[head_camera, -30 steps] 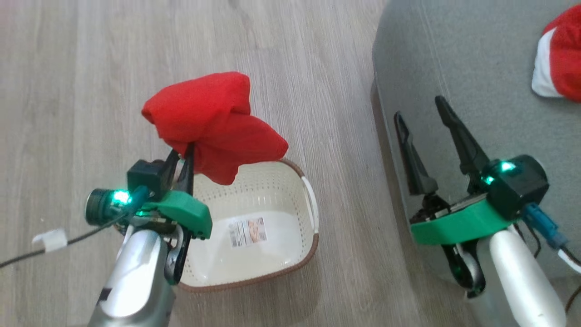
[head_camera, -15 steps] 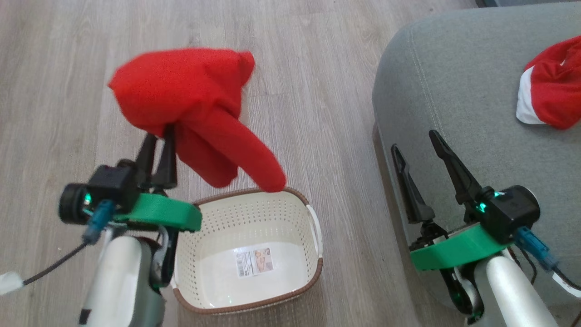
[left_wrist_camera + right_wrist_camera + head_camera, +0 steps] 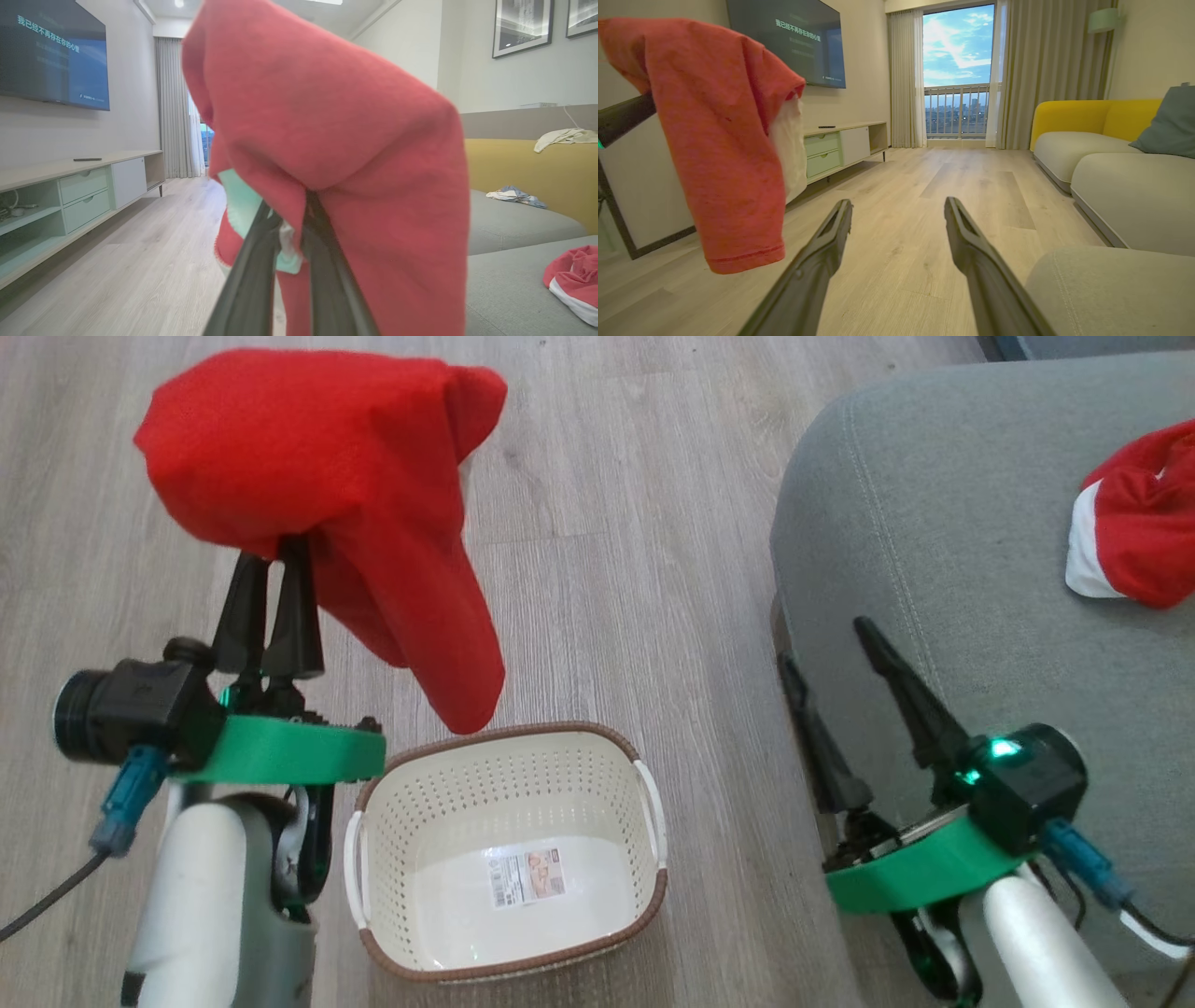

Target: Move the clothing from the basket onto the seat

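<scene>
My left gripper (image 3: pixel 274 560) is shut on a red garment (image 3: pixel 317 476) and holds it up in the air, left of and above the basket. The cloth drapes over the fingertips and its tail hangs just over the basket's far rim. In the left wrist view the garment (image 3: pixel 336 116) wraps the shut fingers (image 3: pixel 254 270). The cream basket (image 3: pixel 523 733) stands on the floor, showing its bottom sticker (image 3: pixel 527 877). A second red garment (image 3: pixel 1139 523) with a white band lies on the grey-green seat (image 3: pixel 934 523). My right gripper (image 3: pixel 823 641) is open at the seat's near edge.
Wood floor (image 3: pixel 635 569) lies between the basket and the seat. In the right wrist view a low TV cabinet (image 3: pixel 840 144) stands along the left wall, and a yellow-backed sofa (image 3: pixel 1083 135) on the right. A window (image 3: pixel 957 70) is straight ahead.
My left gripper has lifted the red garment higher and to the left, clear of the basket. The head camera has shifted. The right gripper stays open by the seat edge.
</scene>
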You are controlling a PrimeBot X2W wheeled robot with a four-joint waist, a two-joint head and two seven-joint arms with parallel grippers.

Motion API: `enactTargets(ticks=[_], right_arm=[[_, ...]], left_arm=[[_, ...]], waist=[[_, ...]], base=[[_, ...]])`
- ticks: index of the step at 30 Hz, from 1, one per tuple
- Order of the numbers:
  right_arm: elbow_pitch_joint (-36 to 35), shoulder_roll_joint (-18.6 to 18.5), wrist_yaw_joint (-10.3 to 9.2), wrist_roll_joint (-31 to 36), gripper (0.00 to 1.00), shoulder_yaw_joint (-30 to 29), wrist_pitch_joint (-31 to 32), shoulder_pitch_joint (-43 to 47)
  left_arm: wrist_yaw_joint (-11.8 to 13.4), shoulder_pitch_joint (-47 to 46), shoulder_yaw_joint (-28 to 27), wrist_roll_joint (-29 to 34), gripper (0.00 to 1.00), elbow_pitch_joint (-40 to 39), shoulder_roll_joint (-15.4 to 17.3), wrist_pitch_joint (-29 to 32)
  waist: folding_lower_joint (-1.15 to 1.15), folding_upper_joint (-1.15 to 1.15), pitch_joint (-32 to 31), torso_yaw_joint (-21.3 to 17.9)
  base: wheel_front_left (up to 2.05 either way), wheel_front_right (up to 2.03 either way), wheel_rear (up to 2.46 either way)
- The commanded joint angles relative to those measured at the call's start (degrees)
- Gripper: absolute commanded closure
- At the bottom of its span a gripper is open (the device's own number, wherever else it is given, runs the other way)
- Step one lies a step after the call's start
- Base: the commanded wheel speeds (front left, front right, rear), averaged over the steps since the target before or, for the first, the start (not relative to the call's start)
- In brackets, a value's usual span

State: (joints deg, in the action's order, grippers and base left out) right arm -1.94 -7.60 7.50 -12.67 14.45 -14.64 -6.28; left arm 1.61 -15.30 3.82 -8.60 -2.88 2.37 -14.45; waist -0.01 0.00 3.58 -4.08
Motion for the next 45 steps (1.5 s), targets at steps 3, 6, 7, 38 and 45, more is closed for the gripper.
enactTargets(ticks=[3, 6, 7, 38, 45], right_arm=[[-3.03, -1.12, -0.01, -0.87, 0.0, 3.01, -0.36, -0.9], [-4.23, -1.42, -0.01, -1.82, 0.0, 4.81, -0.36, -1.32], [-4.61, -1.5, -0.01, -2.07, 0.0, 5.43, -0.36, -1.49], [-3.91, -4.7, -0.01, 0.81, 0.0, 11.3, -0.36, -3.93], [-3.34, -5.51, -0.01, 1.98, 0.0, 11.13, -0.36, -3.91]], left_arm=[[-1.06, -4.18, -1.13, 0.24, 1.0, -3.83, 0.52, -0.54], [-2.33, -4.84, 0.33, 0.92, 1.0, -4.54, 0.51, -0.54], [-2.85, -4.96, 0.96, 1.28, 1.0, -4.5, 0.51, -0.54], [-9.02, -4.53, 21.79, 4.31, 1.0, 0.82, 2.08, -0.55], [-9.08, -4.94, 26.6, 2.28, 1.0, 2.64, 3.95, -0.55]], waist=[[0.01, 0.0, 0.45, 0.0], [0.01, 0.0, 0.79, -0.02], [0.01, 0.0, 0.84, -0.02], [0.01, 0.0, 0.72, 0.79], [0.01, 0.0, 0.65, 0.56]], base=[[0.0, 0.0, 0.0], [0.0, 0.0, 0.0], [0.0, 0.0, 0.0], [0.0, 0.0, 0.0], [0.0, 0.0, 0.0]])
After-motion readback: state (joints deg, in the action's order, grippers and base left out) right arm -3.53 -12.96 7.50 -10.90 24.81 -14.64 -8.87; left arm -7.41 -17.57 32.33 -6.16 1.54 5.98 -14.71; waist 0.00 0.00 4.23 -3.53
